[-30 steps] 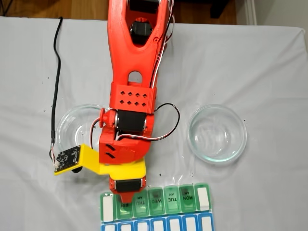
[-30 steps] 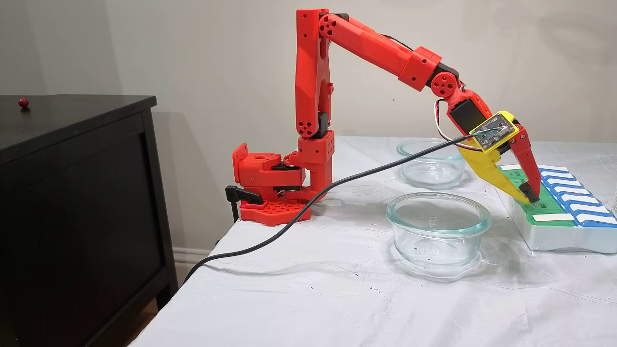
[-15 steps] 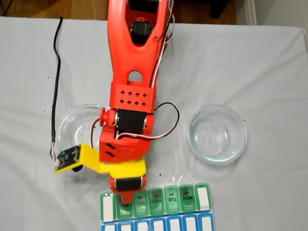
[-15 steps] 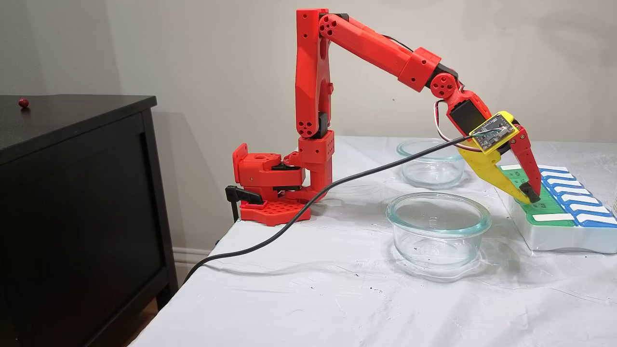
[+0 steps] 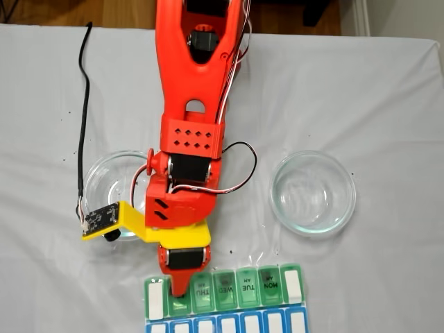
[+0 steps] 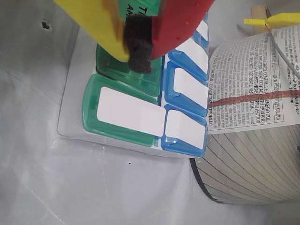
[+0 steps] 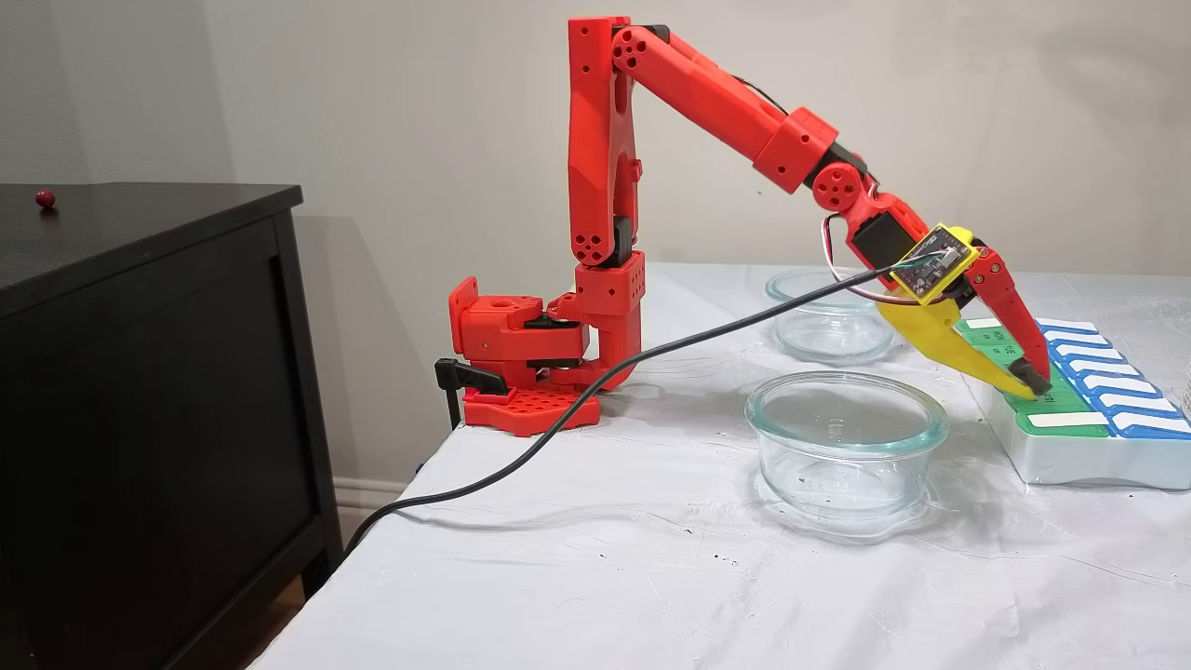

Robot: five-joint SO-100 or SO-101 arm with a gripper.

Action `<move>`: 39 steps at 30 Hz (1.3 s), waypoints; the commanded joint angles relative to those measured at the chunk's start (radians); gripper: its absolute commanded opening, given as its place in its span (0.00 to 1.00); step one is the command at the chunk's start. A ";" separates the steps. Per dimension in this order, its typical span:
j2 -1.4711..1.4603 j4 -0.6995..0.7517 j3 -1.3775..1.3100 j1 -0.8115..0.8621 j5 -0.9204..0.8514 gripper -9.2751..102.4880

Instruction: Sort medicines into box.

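Note:
The box [image 5: 246,286] is a pill organizer with a green-lidded row and a blue-lidded row at the table's near edge; the lids I can see are down. My gripper [image 5: 179,291] is shut, its yellow and red fingers meeting on a black foam pad. In the wrist view the gripper [image 6: 139,47] rests its tip on a green lid of the box [image 6: 122,112], second from the end. From the side the gripper [image 7: 1029,381] slants down onto the box [image 7: 1070,461]. One small dark red medicine [image 7: 45,197] lies on the black cabinet, far from the arm.
Two clear glass dishes [image 5: 111,186] [image 5: 313,191] flank the arm, both looking empty. A black cable [image 5: 81,118] runs to the wrist camera board. A paper-wrapped cylinder [image 6: 255,117] stands right beside the box. A black cabinet [image 7: 140,372] stands left of the table.
The wrist drew back a little and lowered, tilting the gripper forward, so the shut gripper tip slid further onto the green lid next to THU. Dishes and box stayed put.

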 commanded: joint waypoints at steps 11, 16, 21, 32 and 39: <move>-0.028 0.028 0.043 0.003 -0.054 0.08; -0.012 0.074 0.025 0.020 -0.057 0.08; 0.046 0.147 0.006 0.040 -0.055 0.08; 0.118 0.175 0.025 0.043 -0.046 0.08; 0.356 0.164 0.071 0.006 0.002 0.08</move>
